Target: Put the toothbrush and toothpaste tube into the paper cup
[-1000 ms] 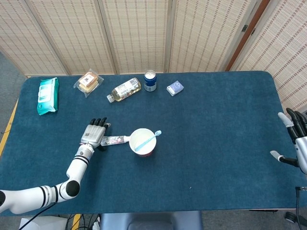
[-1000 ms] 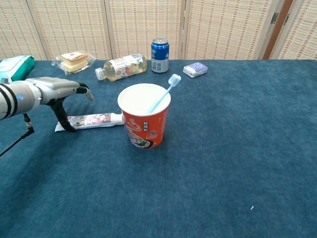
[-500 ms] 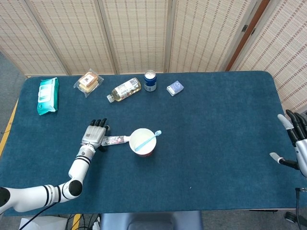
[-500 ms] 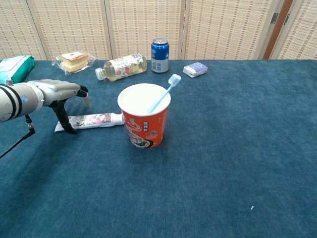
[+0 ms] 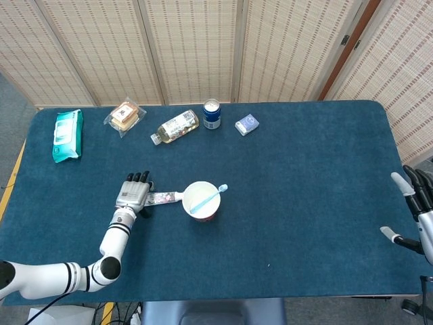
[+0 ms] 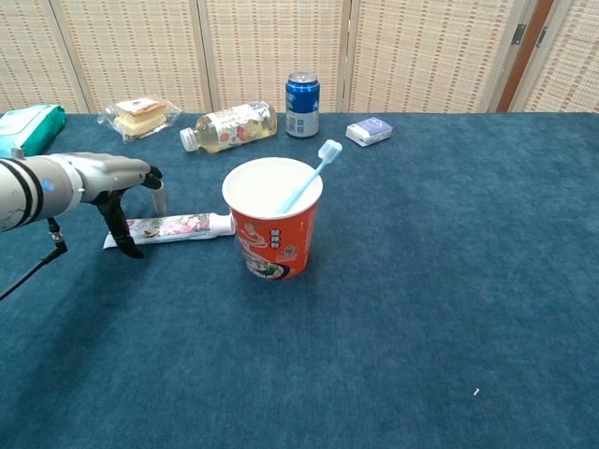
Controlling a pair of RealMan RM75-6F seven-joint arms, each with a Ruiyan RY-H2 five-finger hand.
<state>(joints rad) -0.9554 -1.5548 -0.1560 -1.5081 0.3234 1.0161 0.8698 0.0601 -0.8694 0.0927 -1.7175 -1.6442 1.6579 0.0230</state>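
A red-and-white paper cup (image 5: pixel 201 201) (image 6: pixel 272 221) stands left of the table's middle. A light-blue toothbrush (image 5: pixel 209 196) (image 6: pixel 308 178) leans inside it, head up to the right. The toothpaste tube (image 5: pixel 163 198) (image 6: pixel 174 227) lies flat just left of the cup, its cap toward the cup. My left hand (image 5: pixel 134 192) (image 6: pixel 110 180) arches over the tube's flat end, the thumb down on the cloth in front and fingers lowered behind it; the tube still lies on the table. My right hand (image 5: pixel 414 215) hovers at the table's right edge, fingers spread, holding nothing.
Along the far edge sit a wet-wipes pack (image 5: pixel 67 135), a wrapped snack (image 5: pixel 124 116), a lying bottle (image 5: pixel 176 126), a blue can (image 5: pixel 212 114) and a small blue box (image 5: pixel 247 124). The table (image 5: pixel 304 176) is covered in blue cloth.
The fingers of my left hand have curled down closer to the tube's flat end. My right hand has drifted slightly toward the near right edge.
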